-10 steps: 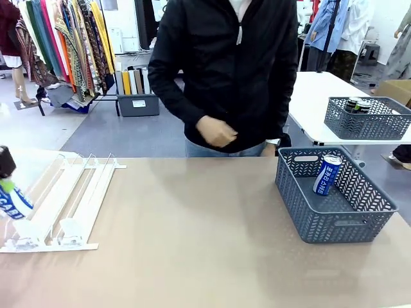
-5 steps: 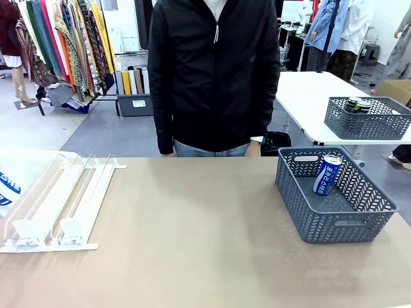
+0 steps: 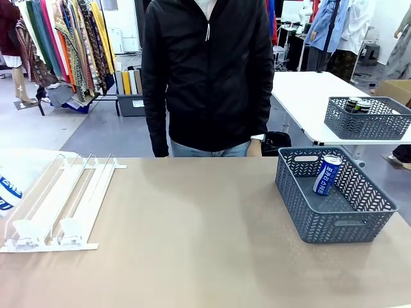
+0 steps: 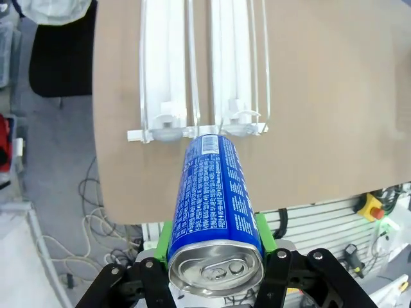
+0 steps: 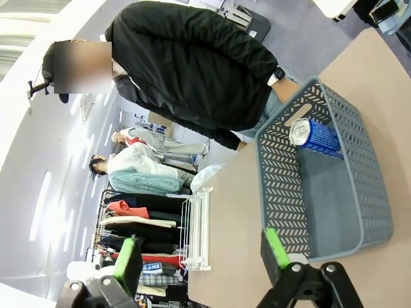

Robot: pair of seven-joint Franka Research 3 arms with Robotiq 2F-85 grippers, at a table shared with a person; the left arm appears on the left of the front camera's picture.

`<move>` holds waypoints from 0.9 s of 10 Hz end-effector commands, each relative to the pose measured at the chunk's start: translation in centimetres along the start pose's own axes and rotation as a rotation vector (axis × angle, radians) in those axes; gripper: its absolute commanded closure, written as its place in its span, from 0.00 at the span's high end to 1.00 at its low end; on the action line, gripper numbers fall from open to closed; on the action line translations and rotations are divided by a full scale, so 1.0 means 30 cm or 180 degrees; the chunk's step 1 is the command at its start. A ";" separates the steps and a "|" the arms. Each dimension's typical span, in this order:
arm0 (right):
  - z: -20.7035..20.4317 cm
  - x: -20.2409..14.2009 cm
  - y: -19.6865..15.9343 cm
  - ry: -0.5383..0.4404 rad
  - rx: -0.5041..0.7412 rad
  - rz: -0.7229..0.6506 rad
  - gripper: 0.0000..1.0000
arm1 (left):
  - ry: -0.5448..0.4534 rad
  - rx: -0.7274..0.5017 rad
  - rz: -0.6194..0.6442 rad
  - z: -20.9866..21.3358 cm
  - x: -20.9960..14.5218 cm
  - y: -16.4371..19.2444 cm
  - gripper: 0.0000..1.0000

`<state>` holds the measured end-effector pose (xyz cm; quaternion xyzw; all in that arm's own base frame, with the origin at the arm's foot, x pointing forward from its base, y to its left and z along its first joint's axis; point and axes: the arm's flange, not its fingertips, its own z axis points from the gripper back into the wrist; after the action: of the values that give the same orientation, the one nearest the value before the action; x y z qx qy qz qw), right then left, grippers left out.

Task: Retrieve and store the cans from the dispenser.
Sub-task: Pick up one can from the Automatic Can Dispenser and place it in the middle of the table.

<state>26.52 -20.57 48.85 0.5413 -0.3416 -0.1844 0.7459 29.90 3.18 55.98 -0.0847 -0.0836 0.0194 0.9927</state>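
Above the dispenser, the left pincer clenches a blue can lengthwise.

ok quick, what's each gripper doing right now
left gripper: shut on the blue can.
right gripper: open, holding nothing.

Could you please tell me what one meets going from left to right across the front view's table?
Blue-and-white drink can at the edge → sloping white rail dispenser → bare tan tabletop → grey lattice plastic basket holding a blue aluminium can.
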 end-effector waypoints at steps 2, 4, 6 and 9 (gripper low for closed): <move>-0.008 0.012 0.003 -0.0060 0.0081 0.0079 1.00 | 0.0001 -0.0037 -0.0564 -0.087 0.165 -0.423 0.00; -0.008 0.012 0.003 -0.0060 0.0081 0.0079 1.00 | 0.0115 0.0177 -0.0965 -0.213 0.235 -0.822 0.00; -0.008 0.012 0.003 -0.0060 0.0081 0.0079 1.00 | 0.0172 0.0373 -0.1362 -0.403 0.232 -1.168 0.00; -0.008 0.012 0.003 -0.0060 0.0081 0.0079 1.00 | 0.0055 0.0477 -0.1712 -0.600 0.165 -1.435 0.00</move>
<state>26.50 -20.58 48.86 0.5411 -0.3419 -0.1845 0.7458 37.81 -41.18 45.87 -0.0027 -0.0750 -0.2432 0.9671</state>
